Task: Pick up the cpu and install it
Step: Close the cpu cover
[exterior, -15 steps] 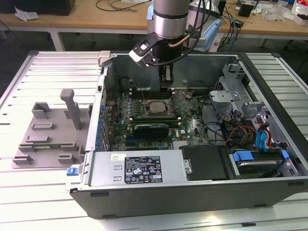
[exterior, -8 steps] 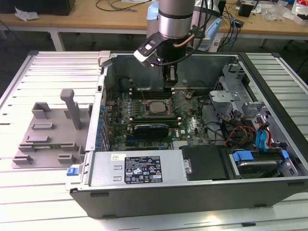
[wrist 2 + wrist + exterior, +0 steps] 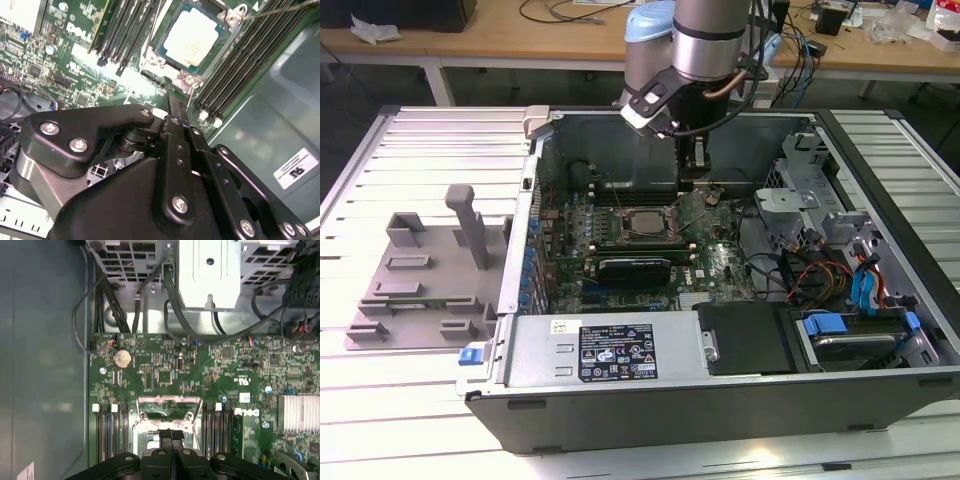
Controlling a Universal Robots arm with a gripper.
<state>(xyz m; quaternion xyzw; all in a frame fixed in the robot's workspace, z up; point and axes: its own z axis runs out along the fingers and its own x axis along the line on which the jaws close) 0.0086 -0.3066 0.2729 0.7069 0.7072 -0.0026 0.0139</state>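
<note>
The cpu (image 3: 645,222), a square chip with a pale metal top, lies flat in its socket on the green motherboard (image 3: 720,262) inside the open computer case (image 3: 880,180). In the second wrist view the cpu (image 3: 192,37) shows in full beyond the black fingers. My gripper (image 3: 692,178) hangs from the arm inside the case, just towards the exterior view's right of the socket and above the board. The gripper (image 3: 170,434) is shut with nothing between its fingers, and its tip (image 3: 172,104) points at the socket's metal frame (image 3: 167,405).
A grey fixture plate (image 3: 420,280) with blocks lies outside the case at the exterior view's left. Inside the case, a power supply box (image 3: 610,350) fills the near side. A metal drive cage (image 3: 820,190) and cables (image 3: 820,275) stand on the right. Memory slots (image 3: 235,70) flank the socket.
</note>
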